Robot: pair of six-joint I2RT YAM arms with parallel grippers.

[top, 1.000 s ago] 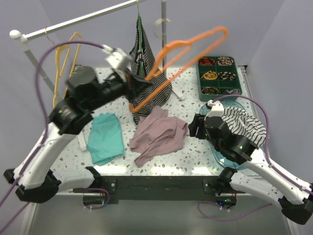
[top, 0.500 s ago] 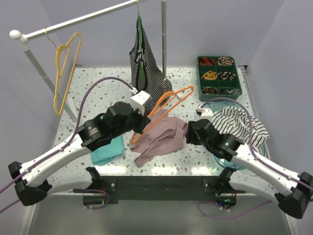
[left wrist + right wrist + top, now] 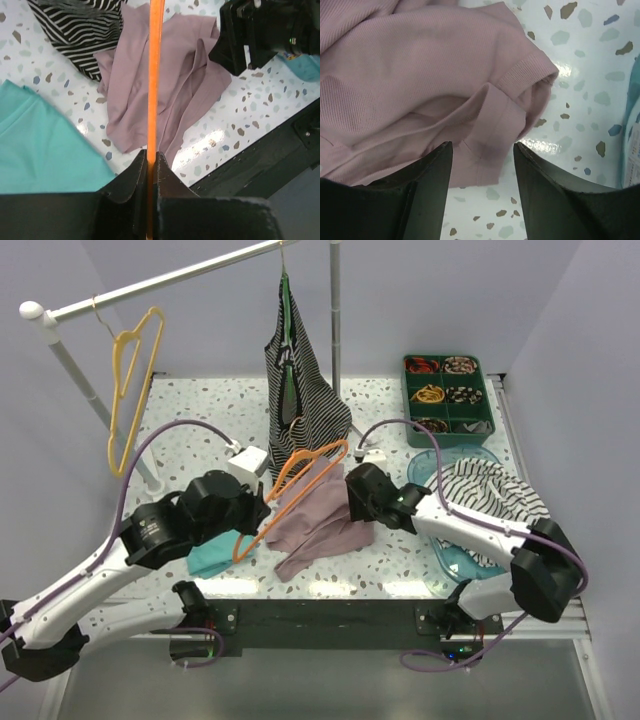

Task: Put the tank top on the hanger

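Since the earlier views, the left arm has brought the hanger (image 3: 155, 75) down from high over the far edge to a low position above the middle of the counter (image 3: 200, 410). The right arm has swung in from the right edge onto the garment.

We record the left tool (image 3: 151, 156) pressed together on the hanger's thin orange bar, which runs straight out from the jaws over the cloth. The right tool (image 3: 482, 150) is spread, its two fingers standing either side of a ribbed, folded edge of the tank top (image 3: 320, 520); nothing is pinched yet.

The tank top lies crumpled near the middle of the near edge, flat on the counter, with the hanger held above its left portion. A teal cloth (image 3: 40, 145) lies just beside it toward the left edge, and a striped top (image 3: 300, 390) hangs from the rail at the far edge, its hem close to the garment.

We judge the step in hand to be the first grasp of the garment, with threading not yet begun. The next move calls for the right tool to close on that ribbed edge and lift it, so that an opening shows for the hanger's end. We cannot tell whether this edge is an armhole or the hem. The cloth is thin, so we expect more than one layer could be caught.
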